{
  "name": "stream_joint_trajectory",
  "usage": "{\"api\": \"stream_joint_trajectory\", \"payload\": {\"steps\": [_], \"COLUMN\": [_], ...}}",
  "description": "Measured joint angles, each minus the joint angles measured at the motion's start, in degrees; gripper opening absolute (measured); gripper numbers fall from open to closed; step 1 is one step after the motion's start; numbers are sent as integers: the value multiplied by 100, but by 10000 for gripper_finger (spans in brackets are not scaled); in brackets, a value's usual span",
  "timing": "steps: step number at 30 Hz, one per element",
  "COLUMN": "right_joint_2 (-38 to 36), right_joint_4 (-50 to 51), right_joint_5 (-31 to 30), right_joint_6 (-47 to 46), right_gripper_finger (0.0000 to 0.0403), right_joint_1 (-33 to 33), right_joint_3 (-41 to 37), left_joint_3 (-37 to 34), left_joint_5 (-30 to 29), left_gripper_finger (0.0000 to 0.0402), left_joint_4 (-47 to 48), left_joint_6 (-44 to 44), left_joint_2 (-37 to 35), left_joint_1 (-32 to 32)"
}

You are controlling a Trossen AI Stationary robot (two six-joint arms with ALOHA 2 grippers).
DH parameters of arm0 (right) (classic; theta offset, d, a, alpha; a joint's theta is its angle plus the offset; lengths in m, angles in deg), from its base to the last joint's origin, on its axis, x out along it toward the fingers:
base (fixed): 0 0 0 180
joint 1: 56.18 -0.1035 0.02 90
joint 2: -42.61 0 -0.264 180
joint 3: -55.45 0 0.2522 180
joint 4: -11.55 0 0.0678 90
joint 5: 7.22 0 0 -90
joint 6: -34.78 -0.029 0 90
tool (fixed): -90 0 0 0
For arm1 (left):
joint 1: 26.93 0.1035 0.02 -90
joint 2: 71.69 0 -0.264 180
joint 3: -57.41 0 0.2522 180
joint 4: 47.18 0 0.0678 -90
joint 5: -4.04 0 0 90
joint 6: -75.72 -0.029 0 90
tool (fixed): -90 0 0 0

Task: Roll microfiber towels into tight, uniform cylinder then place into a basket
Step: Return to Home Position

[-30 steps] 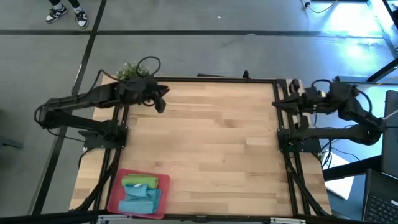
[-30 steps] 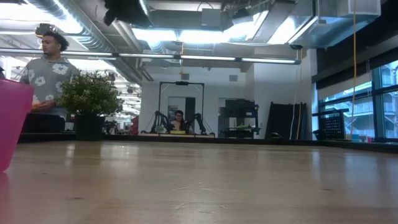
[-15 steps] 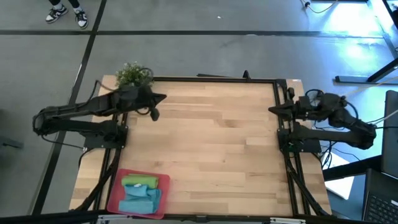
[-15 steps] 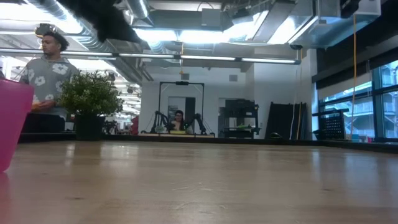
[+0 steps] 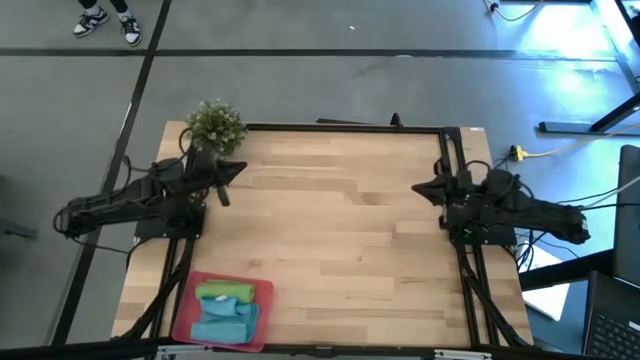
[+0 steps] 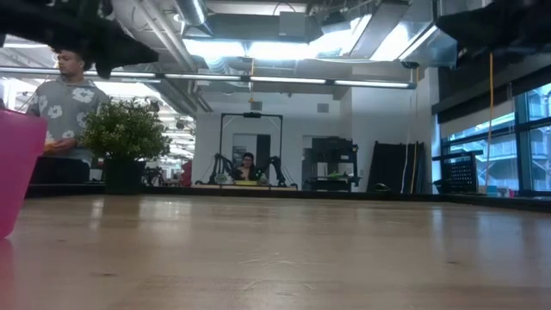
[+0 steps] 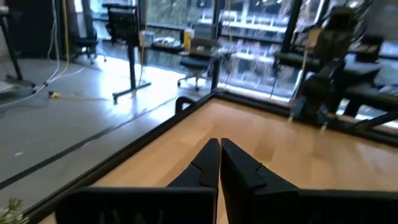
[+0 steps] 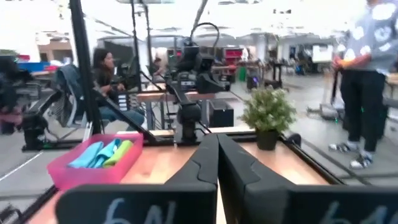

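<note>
The pinkish-red basket (image 5: 184, 318) sits at the table's near left corner. In it lie the lime green towel (image 5: 224, 291), on the far side, and the light blue towel (image 5: 224, 322), on the near side. The right wrist view shows both lying side by side in the basket (image 8: 74, 174). My left gripper (image 5: 238, 168) is shut, held level above the table's far left part. My right gripper (image 5: 418, 187) is also shut and hangs near the right edge. Both are far from the basket and hold nothing (image 7: 219, 144) (image 8: 217, 138).
A small green potted plant (image 5: 215, 124) stands at the far left corner, just behind my left arm. A black frame (image 5: 345, 128) runs along the table's far and side edges. A person (image 6: 67, 95) stands beyond the table. The wide wooden middle (image 5: 330, 230) is bare.
Both arms have folded back and sunk. My left gripper has gone down, toward the table's left and near edges, away from the plant. My right gripper has dropped. The towels and basket have not moved.
</note>
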Motion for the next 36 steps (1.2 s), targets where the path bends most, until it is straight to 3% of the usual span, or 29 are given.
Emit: {"api": "stream_joint_trajectory", "payload": {"steps": [9,13,18,26,30,36], "right_joint_2": [-40,-38,-17,-3,-1,-1], "right_joint_4": [-951,-1126,-1302,-1163,-1105,-1103], "right_joint_5": [530,577,923,937,789,783], "right_joint_6": [282,277,293,441,442,431], "right_gripper_finger": [3,3,3,3,3,19], "right_joint_1": [0,-1,0,0,1,2], "right_joint_3": [-917,-1205,-1441,-1441,-1441,-1441], "left_joint_3": [-696,-1080,-1462,-1534,-1534,-1537], "left_joint_5": [1124,1278,1753,2781,2732,2101], "left_gripper_finger": [2,1,1,1,6,15], "left_joint_4": [105,103,70,-71,-66,-45], "left_joint_6": [-171,-143,-162,-133,155,461], "left_joint_2": [-1119,-1460,-1489,-1490,-1461,-1464], "left_joint_1": [0,0,0,-7,-7,-7]}}
